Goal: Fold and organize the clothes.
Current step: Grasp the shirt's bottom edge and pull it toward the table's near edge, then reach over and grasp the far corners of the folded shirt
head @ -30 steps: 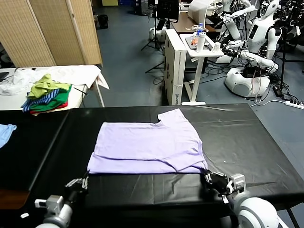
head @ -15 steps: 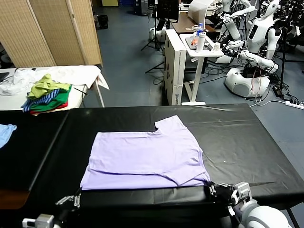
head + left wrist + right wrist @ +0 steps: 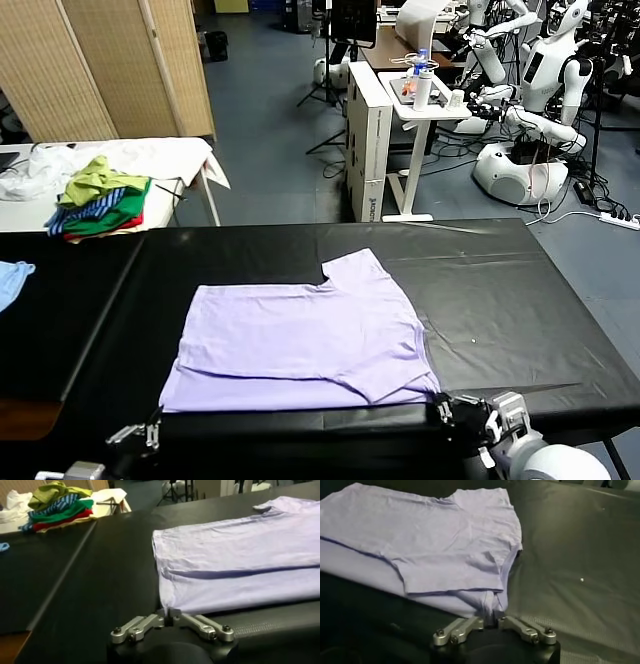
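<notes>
Both end effectors releasing T-shirt (image 3: 300, 345) hem, no legible writing

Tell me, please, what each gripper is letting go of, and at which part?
Each is letting go of a near bottom corner of the T-shirt: left gripper the left corner, right gripper the right corner.

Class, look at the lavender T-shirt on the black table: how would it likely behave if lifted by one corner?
The T-shirt lies flat with soft wrinkles and a folded sleeve, so it would probably droop limply. Its thin fabric looks light, likely easy to lift. On the smooth table it may slide rather than stay put.
</notes>
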You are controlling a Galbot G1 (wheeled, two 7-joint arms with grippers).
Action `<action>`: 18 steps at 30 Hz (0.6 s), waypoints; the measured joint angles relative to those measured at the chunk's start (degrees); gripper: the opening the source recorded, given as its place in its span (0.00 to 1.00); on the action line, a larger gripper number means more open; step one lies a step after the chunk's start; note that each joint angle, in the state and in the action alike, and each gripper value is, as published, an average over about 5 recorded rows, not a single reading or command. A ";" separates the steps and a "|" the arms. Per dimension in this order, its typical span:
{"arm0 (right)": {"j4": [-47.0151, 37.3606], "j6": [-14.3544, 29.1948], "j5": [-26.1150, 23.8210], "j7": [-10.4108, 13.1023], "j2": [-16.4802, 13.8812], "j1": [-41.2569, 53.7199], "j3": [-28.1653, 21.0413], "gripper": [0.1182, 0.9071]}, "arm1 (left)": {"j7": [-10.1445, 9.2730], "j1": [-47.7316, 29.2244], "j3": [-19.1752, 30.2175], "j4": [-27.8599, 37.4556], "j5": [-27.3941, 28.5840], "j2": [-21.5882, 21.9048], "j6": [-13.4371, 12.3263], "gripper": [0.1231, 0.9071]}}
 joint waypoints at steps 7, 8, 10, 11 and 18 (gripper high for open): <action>-1.38 4.79 2.85 -1.79 -0.54 5.55 -0.65 1.00 | -0.52 0.96 -1.83 -2.15 -2.66 -0.36 1.79 0.94; -2.40 5.53 3.18 -1.86 -0.62 7.33 -1.32 1.00 | -0.13 0.67 -2.34 -2.30 -3.49 -0.45 2.09 0.96; -4.90 6.51 4.13 -1.87 -0.73 11.46 -2.94 1.00 | 0.43 -0.51 -3.65 -2.21 -5.65 -0.44 3.13 0.99; -6.35 6.86 4.65 -1.82 -0.79 13.72 -3.88 1.00 | 0.37 -1.36 -4.28 -2.02 -6.90 -0.29 3.83 0.99; -17.23 6.48 6.34 0.43 -0.02 30.87 -12.68 1.00 | -5.62 -13.56 -4.89 0.54 -18.23 2.59 11.30 1.00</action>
